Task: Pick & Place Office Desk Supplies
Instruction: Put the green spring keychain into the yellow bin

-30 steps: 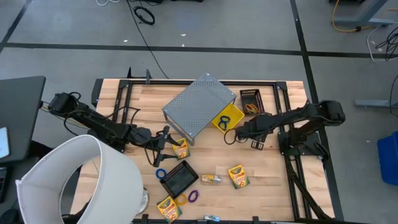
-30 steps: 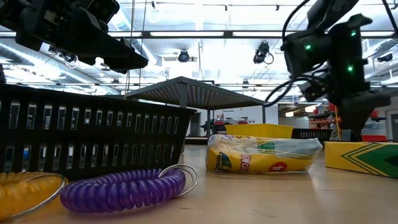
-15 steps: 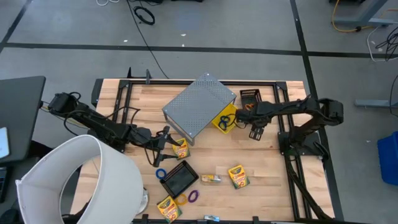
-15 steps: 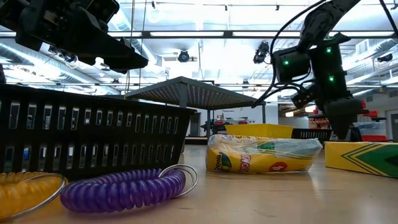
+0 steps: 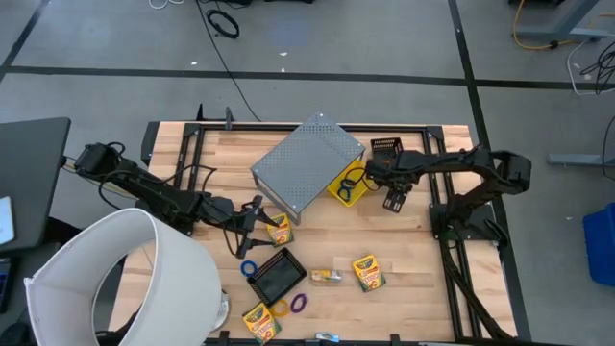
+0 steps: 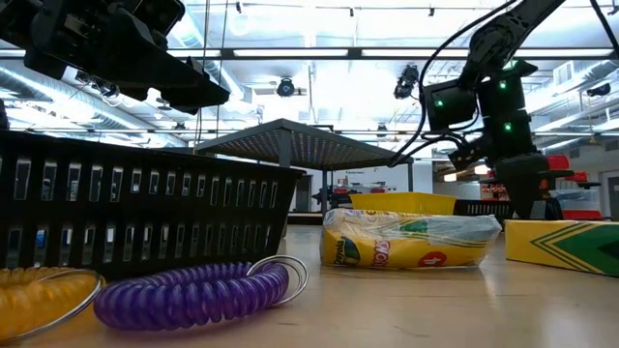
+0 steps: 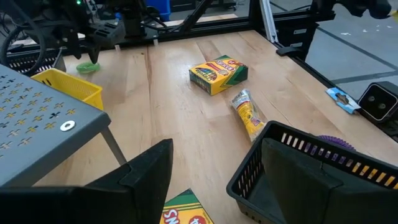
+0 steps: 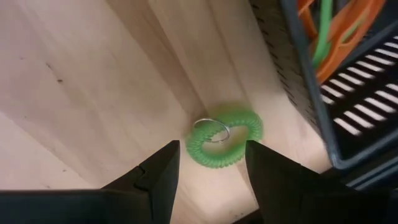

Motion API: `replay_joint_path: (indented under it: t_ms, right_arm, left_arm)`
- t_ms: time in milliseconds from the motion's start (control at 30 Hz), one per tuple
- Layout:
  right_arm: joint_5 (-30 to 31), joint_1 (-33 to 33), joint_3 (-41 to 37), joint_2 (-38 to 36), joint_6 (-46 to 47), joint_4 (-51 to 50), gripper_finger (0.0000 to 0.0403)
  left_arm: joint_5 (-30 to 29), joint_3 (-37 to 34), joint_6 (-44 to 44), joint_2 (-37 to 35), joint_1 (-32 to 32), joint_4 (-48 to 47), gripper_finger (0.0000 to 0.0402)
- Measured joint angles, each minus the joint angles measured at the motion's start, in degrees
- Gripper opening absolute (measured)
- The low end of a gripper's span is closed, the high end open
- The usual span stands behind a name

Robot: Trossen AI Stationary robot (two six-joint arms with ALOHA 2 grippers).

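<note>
Wooden table (image 5: 423, 259): right gripper (image 8: 208, 163) has swung from yellow bin (image 5: 348, 183) toward black basket (image 5: 386, 151), fingers spread, empty, above green coil loop (image 8: 224, 138) beside basket. Pick likely next. Left gripper (image 5: 252, 219) open, idle near crayon box (image 5: 279, 231).

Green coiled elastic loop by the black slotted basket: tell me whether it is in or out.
Out. The green coiled elastic loop lies flat on the bare wooden table, just outside the black slotted basket's wall.

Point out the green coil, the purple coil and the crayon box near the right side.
green coil (image 8: 224, 139), right wrist view, coil's lower band
purple coil (image 6: 189, 292), low view, mid-coil
crayon box (image 5: 367, 272), high view, top face
</note>
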Motion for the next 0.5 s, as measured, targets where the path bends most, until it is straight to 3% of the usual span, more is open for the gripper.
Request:
replay_joint_path:
  t_ms: [500]
  right_arm:
    - [0.8, 0.0, -1.8, 0.5, 0.4, 1.8, 0.0153]
  left_arm:
    - [0.0, 0.0, -0.1, 0.0, 0.0, 0.0, 0.0250]
